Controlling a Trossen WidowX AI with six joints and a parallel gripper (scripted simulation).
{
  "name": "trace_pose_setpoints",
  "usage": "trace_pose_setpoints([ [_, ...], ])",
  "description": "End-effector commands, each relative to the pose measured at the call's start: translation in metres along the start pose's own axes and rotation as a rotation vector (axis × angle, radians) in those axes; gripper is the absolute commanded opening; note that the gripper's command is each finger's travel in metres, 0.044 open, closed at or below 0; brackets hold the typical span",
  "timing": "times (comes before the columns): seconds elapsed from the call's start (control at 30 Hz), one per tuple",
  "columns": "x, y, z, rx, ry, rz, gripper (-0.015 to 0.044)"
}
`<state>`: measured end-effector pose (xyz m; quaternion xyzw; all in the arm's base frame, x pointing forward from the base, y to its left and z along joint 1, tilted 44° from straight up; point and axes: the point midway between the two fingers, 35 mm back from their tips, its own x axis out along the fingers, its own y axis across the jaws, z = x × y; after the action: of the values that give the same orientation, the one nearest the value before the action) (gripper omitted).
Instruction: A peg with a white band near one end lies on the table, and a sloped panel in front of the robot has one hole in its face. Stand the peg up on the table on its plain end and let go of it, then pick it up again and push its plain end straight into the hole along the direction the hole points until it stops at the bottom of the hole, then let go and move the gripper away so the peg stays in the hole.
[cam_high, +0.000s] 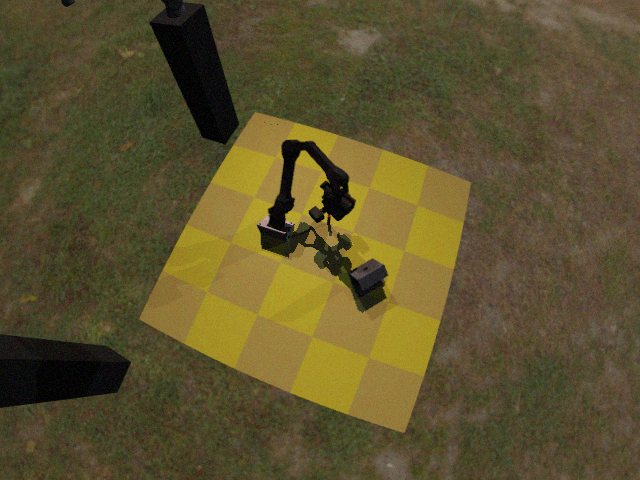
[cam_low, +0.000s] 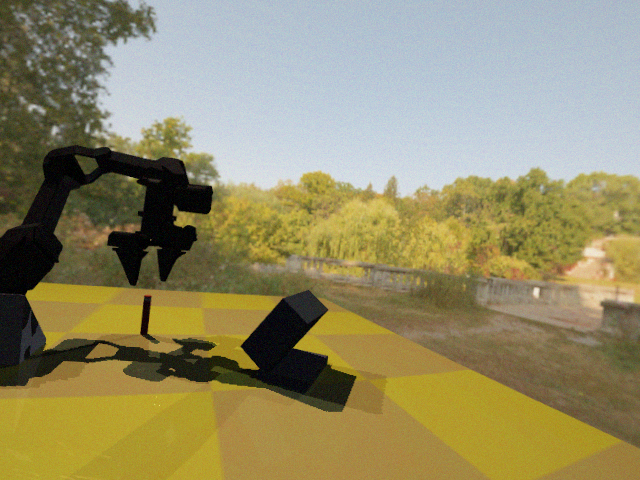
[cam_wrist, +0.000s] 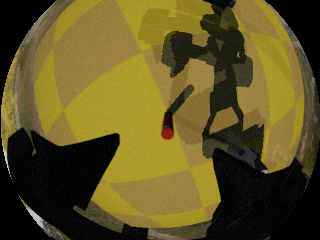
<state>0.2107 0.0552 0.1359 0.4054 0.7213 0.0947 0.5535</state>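
Above the tabletop, the end effector hangs with fingers wide apart, holding nothing; below, the peg stands upright; it looks light, stiff, tippy; grip it squarely near the upper half.

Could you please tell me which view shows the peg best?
The exterior view: the peg stands upright there, seen side-on at nearly full length. The top view shows it tiny, below the gripper; the wrist view, mostly its red top.
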Motion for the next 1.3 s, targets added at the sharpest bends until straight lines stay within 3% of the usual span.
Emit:
trace_pose_setpoints([
  [0.0, 0.006, 0.001, 0.000, 0.011, -0.003, 0.005, 0.0440],
  [1.27, 0.065, 0.001, 0.000, 0.010, -0.003, 0.006, 0.0440],
])
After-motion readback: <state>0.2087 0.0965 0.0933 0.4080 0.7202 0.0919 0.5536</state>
